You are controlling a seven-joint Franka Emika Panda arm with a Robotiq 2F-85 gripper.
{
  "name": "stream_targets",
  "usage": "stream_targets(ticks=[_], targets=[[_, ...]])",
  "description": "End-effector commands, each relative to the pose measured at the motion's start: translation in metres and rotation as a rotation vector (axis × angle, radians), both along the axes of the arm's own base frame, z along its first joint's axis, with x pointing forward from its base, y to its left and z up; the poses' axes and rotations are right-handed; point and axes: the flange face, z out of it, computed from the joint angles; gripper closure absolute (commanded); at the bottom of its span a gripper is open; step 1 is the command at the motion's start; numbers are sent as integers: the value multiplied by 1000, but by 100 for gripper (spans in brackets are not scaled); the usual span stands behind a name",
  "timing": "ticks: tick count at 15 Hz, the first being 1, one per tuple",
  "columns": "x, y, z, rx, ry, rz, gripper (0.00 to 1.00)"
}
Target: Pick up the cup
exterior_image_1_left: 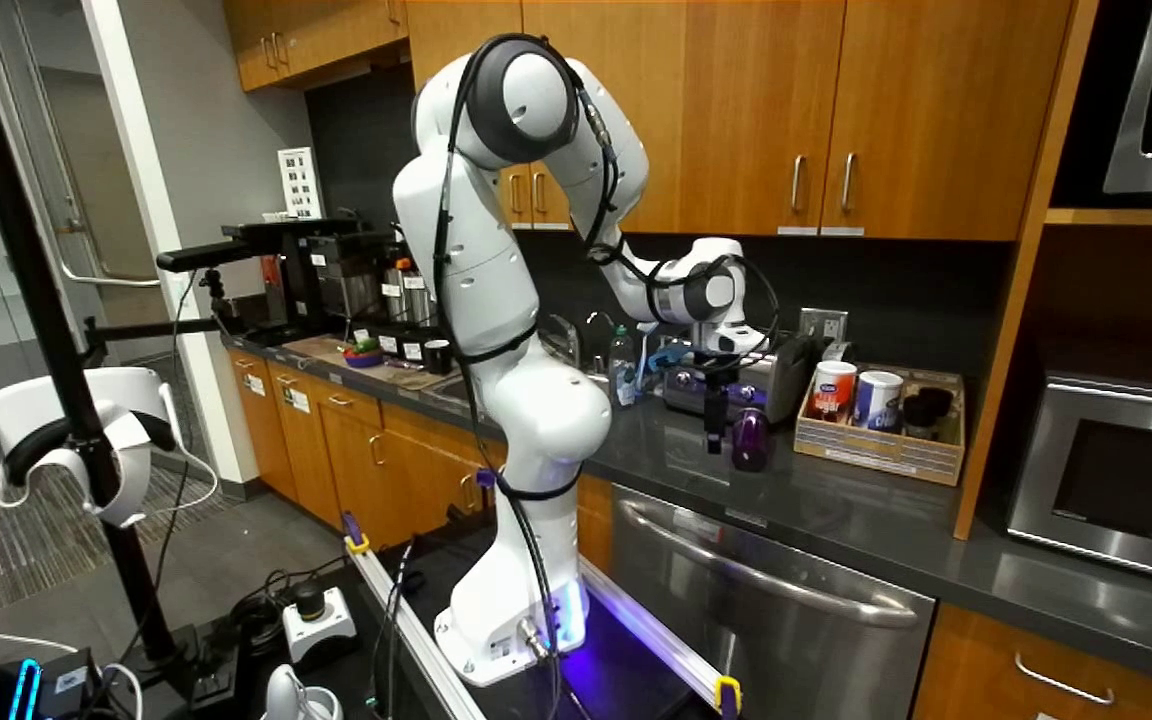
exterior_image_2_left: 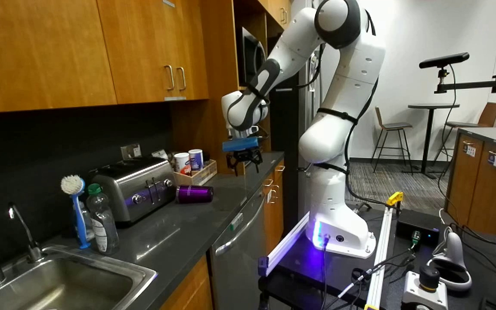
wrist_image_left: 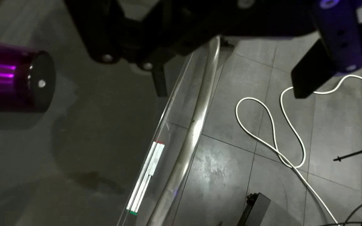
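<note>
The cup (exterior_image_2_left: 194, 194) is a shiny purple tumbler lying on its side on the dark counter, beside the toaster. It also shows in an exterior view (exterior_image_1_left: 751, 440) just past the gripper. In the wrist view the cup (wrist_image_left: 5, 78) is at the left edge, its dark round base turned toward the gripper and its far end cut off. My gripper (wrist_image_left: 232, 94) is open and empty, its fingers wide apart. It points down, above the counter's front edge and apart from the cup. In both exterior views the gripper (exterior_image_1_left: 714, 440) (exterior_image_2_left: 246, 172) hangs higher than the counter top.
A steel toaster (exterior_image_2_left: 136, 185) stands behind the cup. A cardboard box (exterior_image_1_left: 876, 455) with red-and-white and blue-and-white cans is to one side. A soap bottle (exterior_image_2_left: 101, 219), a brush (exterior_image_2_left: 78, 211) and a sink (exterior_image_2_left: 71, 280) are farther along. The dishwasher handle (wrist_image_left: 193, 125) runs below the counter edge.
</note>
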Motion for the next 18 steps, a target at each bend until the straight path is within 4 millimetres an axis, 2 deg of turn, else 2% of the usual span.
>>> stream_targets(ticks=[1,4,7,12,16,18], targets=[[20,31,6,0,33,202,0],[51,60,15,-13,39,306,0],[89,76,21,-4,82,344,0],[149,68,19,36,181,333,0],[185,53,7,75,212,342,0],[197,52,1,77,194,385,0]])
